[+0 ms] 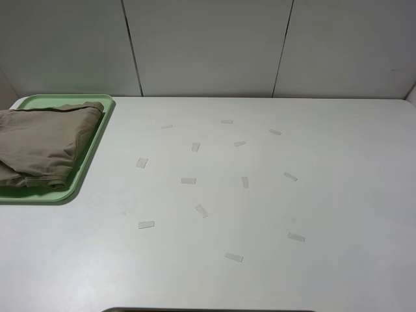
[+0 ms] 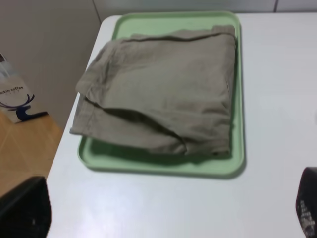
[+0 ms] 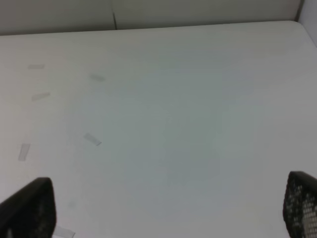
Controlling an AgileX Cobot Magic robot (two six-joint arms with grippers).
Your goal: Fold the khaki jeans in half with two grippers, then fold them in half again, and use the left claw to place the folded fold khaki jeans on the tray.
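The khaki jeans (image 1: 40,144) lie folded into a thick bundle on the pale-green tray (image 1: 91,153) at the table's far left; one edge of the cloth hangs a little over the tray's rim. In the left wrist view the folded khaki jeans (image 2: 163,94) fill most of the tray (image 2: 237,144). My left gripper (image 2: 173,218) hangs back from the tray, open and empty, only its black fingertips (image 2: 27,208) showing. My right gripper (image 3: 171,208) is open over bare table, holding nothing. Neither arm shows in the exterior high view.
Several small clear tape strips (image 1: 188,181) are scattered across the white table (image 1: 338,195). Grey wall panels (image 1: 208,45) stand behind it. Beyond the table's left edge sit a wooden floor and a white paper bag (image 2: 15,91).
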